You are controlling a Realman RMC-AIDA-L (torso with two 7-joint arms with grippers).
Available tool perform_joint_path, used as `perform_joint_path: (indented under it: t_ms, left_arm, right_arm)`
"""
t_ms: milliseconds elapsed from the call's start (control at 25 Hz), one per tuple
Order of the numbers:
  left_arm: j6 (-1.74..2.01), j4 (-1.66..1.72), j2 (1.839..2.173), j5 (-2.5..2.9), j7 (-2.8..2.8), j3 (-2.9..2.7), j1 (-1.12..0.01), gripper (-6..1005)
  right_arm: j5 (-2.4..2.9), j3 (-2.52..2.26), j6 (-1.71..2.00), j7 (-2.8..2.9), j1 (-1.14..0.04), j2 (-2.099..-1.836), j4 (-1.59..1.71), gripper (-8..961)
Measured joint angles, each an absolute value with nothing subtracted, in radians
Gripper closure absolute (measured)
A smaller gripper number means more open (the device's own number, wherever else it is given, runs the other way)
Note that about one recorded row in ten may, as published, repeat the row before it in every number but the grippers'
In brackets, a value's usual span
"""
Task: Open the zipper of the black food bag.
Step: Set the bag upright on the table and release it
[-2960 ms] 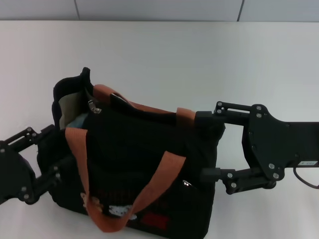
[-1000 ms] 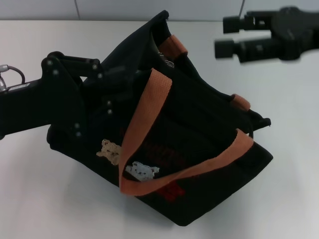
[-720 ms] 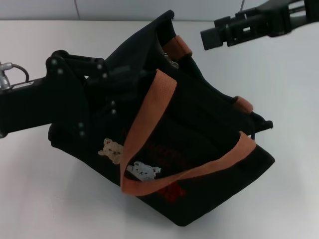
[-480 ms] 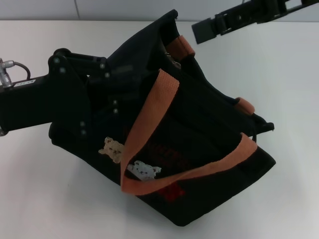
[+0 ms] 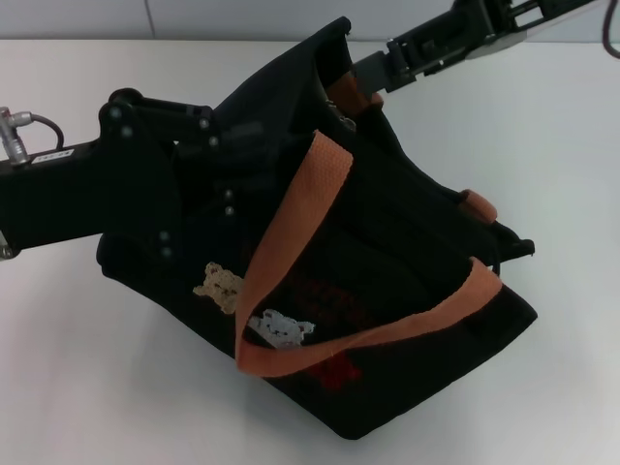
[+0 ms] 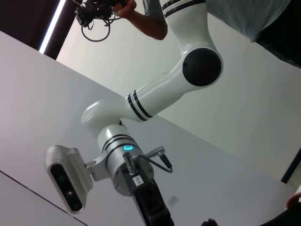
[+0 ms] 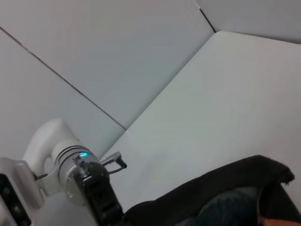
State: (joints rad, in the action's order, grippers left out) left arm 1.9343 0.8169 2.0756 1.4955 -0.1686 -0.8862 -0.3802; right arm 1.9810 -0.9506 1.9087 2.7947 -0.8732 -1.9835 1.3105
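Observation:
The black food bag lies tilted on the white table, with orange-brown handles and two embroidered bears on its side. Its far end is raised. My left gripper reaches in from the left and is shut on the bag's upper left fabric, its tips lost against the black cloth. My right gripper comes down from the upper right and sits right beside the orange tab at the raised end. The right wrist view shows the bag's black rim.
White table surrounds the bag, with a wall seam behind. The left wrist view shows my right arm and a person's hand beyond it. My left arm appears in the right wrist view.
My right gripper has moved up and left from the right to the bag's raised end. The bag, turned and tilted since three seconds ago, has crept slightly right.

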Motion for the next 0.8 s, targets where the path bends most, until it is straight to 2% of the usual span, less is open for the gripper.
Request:
perform_joint_path:
  t_ms: [40,320,520,640,800]
  left_arm:
    - [1.934,0.817,2.076,1.496,-0.169,-0.887,-0.38,800]
    - [1.933,0.819,2.077,1.495,-0.168,-0.898,-0.386,800]
    - [1.931,0.819,2.077,1.495,-0.166,-0.899,-0.388,800]
    - [1.931,0.819,2.077,1.495,-0.166,-0.899,-0.39,801]
    - [1.932,0.819,2.077,1.495,-0.162,-0.902,-0.39,801]
  right_arm:
    - [1.999,-0.957,1.896,2.794,-0.883,-1.985,1.304,395]
    - [2.039,-1.02,1.849,2.793,-0.913,-1.994,1.276,390]
    - [2.098,-1.055,1.834,2.793,-0.943,-2.013,1.273,392]
    - [2.155,-1.057,1.828,2.793,-0.969,-2.034,1.273,393]
    - [2.177,-1.065,1.811,2.793,-0.976,-2.045,1.274,395]
